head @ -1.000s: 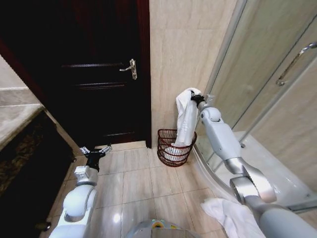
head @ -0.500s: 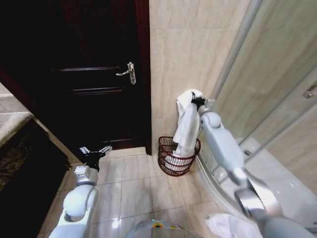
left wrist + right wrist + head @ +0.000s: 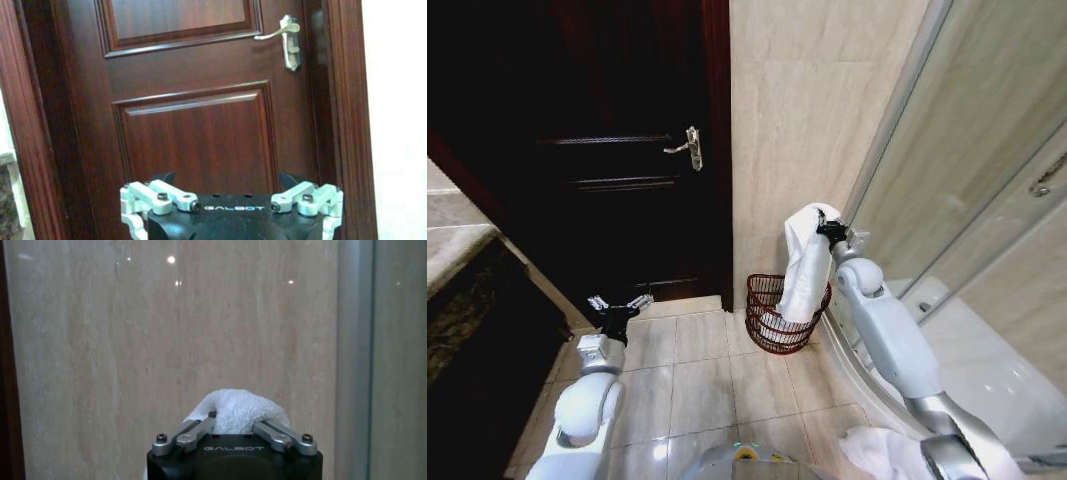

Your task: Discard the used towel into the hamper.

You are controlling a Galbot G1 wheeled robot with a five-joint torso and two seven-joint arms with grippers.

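The right gripper [image 3: 825,227] is clamped on the top of a white terry towel [image 3: 805,262], its two fingers closed on a bunched fold of the cloth, as the right wrist view shows with the towel [image 3: 235,411] bulging between the fingers [image 3: 195,432] against the beige tiled wall [image 3: 173,340]. The towel hangs straight down from the gripper, and its lower end reaches into the small round dark red-brown openwork hamper [image 3: 772,315], which stands on the pale floor tiles [image 3: 717,370] at the foot of the beige wall, just right of the dark wooden door [image 3: 617,150] and just left of the glass shower enclosure [image 3: 987,200]. More white cloth lies inside the hamper. The left gripper [image 3: 620,304] is held well above the floor on the left, well apart from the hamper, its fingers spread open and holding nothing; it faces the door, whose silver lever handle [image 3: 285,37] shows in the left wrist view.
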